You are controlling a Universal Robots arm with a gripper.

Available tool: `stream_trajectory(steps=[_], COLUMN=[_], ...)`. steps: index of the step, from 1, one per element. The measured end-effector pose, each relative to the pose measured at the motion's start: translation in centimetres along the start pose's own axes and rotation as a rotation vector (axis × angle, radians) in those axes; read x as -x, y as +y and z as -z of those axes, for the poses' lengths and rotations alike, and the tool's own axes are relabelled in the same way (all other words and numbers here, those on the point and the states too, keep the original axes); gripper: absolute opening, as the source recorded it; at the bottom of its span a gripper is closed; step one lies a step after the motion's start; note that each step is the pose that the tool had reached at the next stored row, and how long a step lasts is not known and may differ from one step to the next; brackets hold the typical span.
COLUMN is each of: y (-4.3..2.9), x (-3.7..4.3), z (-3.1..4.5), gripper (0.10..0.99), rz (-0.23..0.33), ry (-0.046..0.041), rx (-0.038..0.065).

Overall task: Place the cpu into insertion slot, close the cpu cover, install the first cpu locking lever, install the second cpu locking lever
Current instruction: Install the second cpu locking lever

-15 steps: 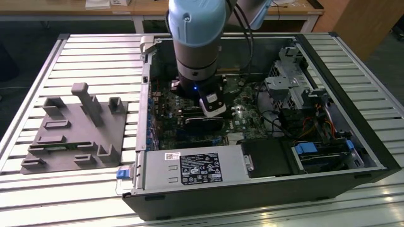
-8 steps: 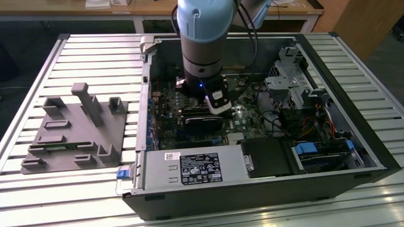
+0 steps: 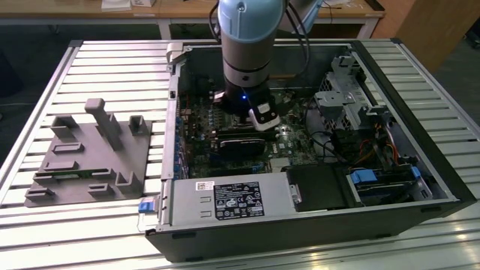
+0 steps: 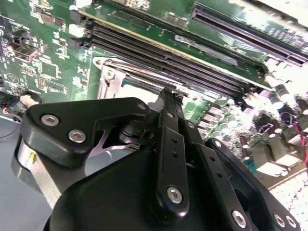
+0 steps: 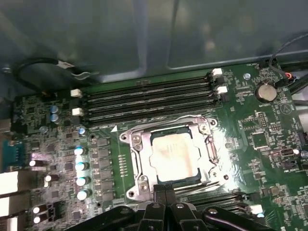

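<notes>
In the first wrist view the cpu (image 5: 174, 156), a pale silver-tan square, lies flat in the insertion slot (image 5: 169, 184). The silvery cpu cover (image 5: 139, 161) frames it, lying down over its edges. A thin wire lever (image 5: 192, 118) runs along the socket's side nearest the memory slots. My gripper (image 5: 165, 190) is shut, its black fingertips pressed together at the opposite edge of the socket, with nothing visible between them. The second wrist view shows the gripper (image 4: 168, 92) tip right at the socket's metal frame (image 4: 113, 77). In the exterior view the gripper (image 3: 260, 121) hangs low inside the computer case.
Long black memory slots (image 5: 149, 98) lie beside the socket, and a coin battery (image 5: 265, 91) and capacitors (image 5: 82, 166) stand around it. A black card (image 3: 240, 143), power supply (image 3: 225, 199) and drive cage (image 3: 338, 107) crowd the case. A grey fixture (image 3: 90, 152) sits at the exterior view's left.
</notes>
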State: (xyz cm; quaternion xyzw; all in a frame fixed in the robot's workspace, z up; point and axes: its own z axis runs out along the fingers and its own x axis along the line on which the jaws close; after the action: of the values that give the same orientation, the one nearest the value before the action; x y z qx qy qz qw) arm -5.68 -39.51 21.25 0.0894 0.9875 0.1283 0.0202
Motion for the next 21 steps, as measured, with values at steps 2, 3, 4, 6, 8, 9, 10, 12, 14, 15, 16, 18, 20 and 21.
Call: stream_trajectory(steps=[2, 3, 4, 6, 8, 9, 10, 12, 14, 15, 16, 18, 20, 21], y=[0.3, 0.46, 0.63, 1.12, 1.69, 1.98, 2.26, 2.81, 3.16, 3.22, 3.25, 3.3, 3.31, 3.31], x=[0.21, 0.32, 0.44, 0.61, 0.74, 0.81, 0.89, 1.04, 1.06, 1.06, 1.05, 1.04, 1.04, 1.04], z=[-0.08, -0.12, -0.17, -0.32, -0.46, -0.56, -0.63, -0.78, -0.89, -0.9, -0.91, -0.9, -0.87, -0.87], gripper=[0.106, 0.106, 0.106, 0.106, 0.106, 0.106, 0.106, 0.106, 0.106, 0.106, 0.106, 0.106, 0.106, 0.106], rz=[0.0, 0.001, 0.001, 0.001, 0.002, 0.002, 0.002, 0.002, 0.003, 0.003, 0.003, 0.003, 0.003, 0.003], ry=[-0.0016, -0.0023, -0.003, -0.0042, -0.005, -0.0055, -0.0059, -0.0065, -0.0067, -0.0066, -0.0066, -0.0066, -0.0067, -0.0067], rx=[-0.01, -0.014, -0.017, -0.024, -0.03, -0.032, -0.034, -0.038, -0.039, -0.039, -0.039, -0.04, -0.04, -0.04])
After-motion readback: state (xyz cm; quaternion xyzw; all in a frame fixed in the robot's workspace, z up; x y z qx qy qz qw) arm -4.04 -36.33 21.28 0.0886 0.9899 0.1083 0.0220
